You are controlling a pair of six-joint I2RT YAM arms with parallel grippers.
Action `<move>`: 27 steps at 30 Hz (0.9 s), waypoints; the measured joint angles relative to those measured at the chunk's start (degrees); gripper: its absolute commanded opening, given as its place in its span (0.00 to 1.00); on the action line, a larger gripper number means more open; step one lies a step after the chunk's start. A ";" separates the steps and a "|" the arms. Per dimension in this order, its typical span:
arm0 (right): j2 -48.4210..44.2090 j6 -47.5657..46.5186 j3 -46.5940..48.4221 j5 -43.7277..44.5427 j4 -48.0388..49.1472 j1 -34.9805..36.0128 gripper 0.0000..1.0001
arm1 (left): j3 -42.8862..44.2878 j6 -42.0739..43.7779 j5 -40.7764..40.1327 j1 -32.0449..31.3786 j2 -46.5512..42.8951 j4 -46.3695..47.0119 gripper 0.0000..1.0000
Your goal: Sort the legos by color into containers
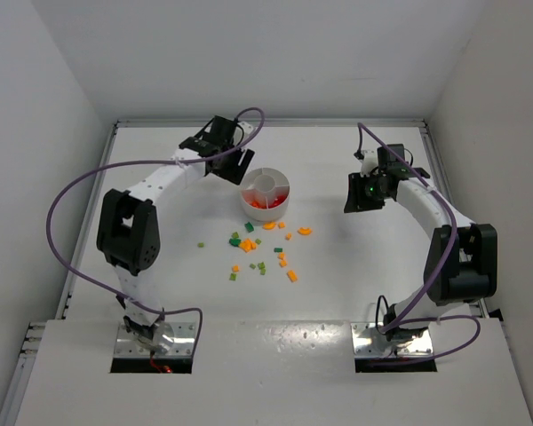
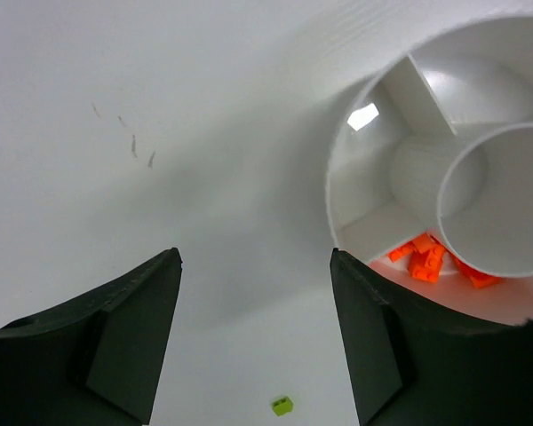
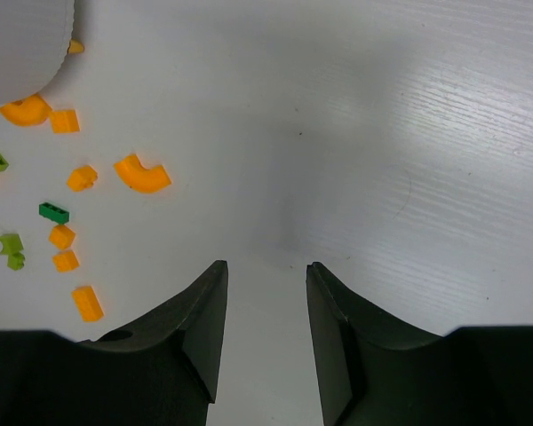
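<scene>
L gripper (image 1: pixel 235 164) hangs at far-left rim of dish (image 1: pixel 265 211), fingers spread, nothing between them. Wrist view: only bare table (image 2: pixel 204 133) in the gap of L gripper (image 2: pixel 255 266). One light-green brick (image 2: pixel 282 406) lies on the table low in that view, between the fingers and apart from both. Dish (image 2: pixel 377 164) sits off to the right of the fingers. Wedge nearest is bare, the next holds red-orange bricks (image 2: pixel 426 260), central cup (image 2: pixel 502 204) looks bare.

R gripper (image 1: pixel 360 200) well right of dish, above table. Fingers parted, a narrow gap, holding nothing; R gripper (image 3: pixel 266 271) shows table through the gap.

Loose legos (image 1: pixel 262 248) scattered on base side of dish, between the arms: orange and green mix.

Key relation: from the R fingers the scatter lies left and ahead. Curved orange piece (image 3: pixel 142 174) is the closest, arch opening away from the fingers. Dark-green brick (image 3: pixel 53 212) further left, long axis approx. across the view.

Judgement: R arm nearer to the curved orange piece; L arm nearer to greens on the left edge, and can come clear of the dish. Plenty left to sort.
</scene>
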 measured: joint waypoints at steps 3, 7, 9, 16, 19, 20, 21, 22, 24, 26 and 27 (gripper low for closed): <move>0.00 0.00 0.00 0.00 0.00 0.00 0.41 | 1.60 -0.28 0.00 1.01 1.97 0.66 0.73; 0.00 0.00 0.00 0.00 0.02 0.00 0.41 | 3.28 -0.55 0.50 1.60 4.31 0.87 0.71; 0.00 0.00 0.00 0.00 0.00 0.00 0.41 | 4.11 -0.68 0.70 1.62 5.53 1.07 0.71; 0.00 0.00 0.00 0.00 0.02 0.00 0.41 | 5.51 -0.85 1.05 1.62 8.13 1.07 0.70; 0.00 -0.02 0.00 0.00 0.02 0.00 0.41 | 5.62 -0.85 1.64 1.66 8.85 0.98 0.69; 0.00 -0.02 0.00 0.00 0.04 0.00 0.41 | 5.62 -0.87 1.95 1.73 9.05 0.96 0.67; 0.00 -0.02 0.00 0.00 0.04 0.00 0.41 | 5.62 -0.83 2.36 1.75 9.14 0.94 0.67; 0.00 -0.02 0.00 0.00 0.02 0.00 0.41 | 5.60 -0.81 2.69 1.77 9.14 0.90 0.67; 0.00 -0.02 0.00 0.00 0.04 0.00 0.41 | 5.44 -0.76 3.45 1.84 9.09 0.98 0.66; 0.00 0.00 0.00 0.00 0.04 0.00 0.41 | 4.39 -0.37 4.17 1.92 8.70 1.42 0.66; 0.00 0.00 0.00 -0.04 0.04 0.00 0.41 | 3.45 -0.20 4.50 1.97 8.24 1.42 0.66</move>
